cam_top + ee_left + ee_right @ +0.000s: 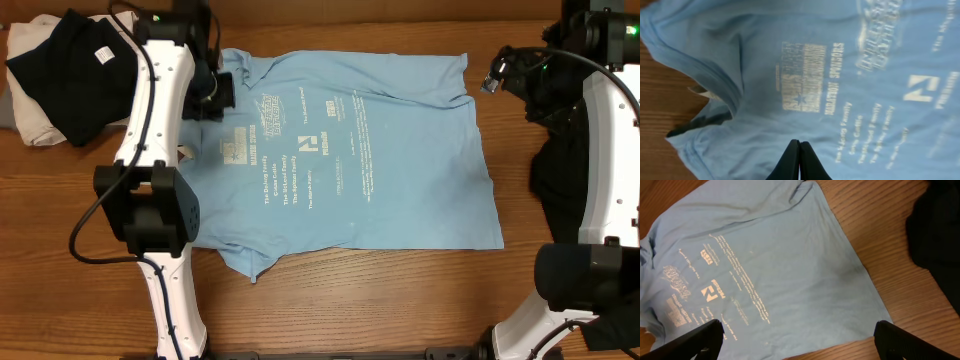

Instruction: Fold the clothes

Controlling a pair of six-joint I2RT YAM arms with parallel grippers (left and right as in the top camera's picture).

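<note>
The T-shirt [400, 150] looks light and limp, best pinched at a hem corner; left fingers [790, 167] clenched, right fingers [690, 340] released.

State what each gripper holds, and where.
Right gripper open, holding nothing. Left gripper shut at the T-shirt near its collar; a pinch of fabric cannot be confirmed.

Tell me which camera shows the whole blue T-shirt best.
Overhead: the T-shirt lies spread flat, nearly all visible, only its collar side under the left arm. Left wrist shows blurred close-up print; right wrist shows the hem end, collar cropped.
</note>
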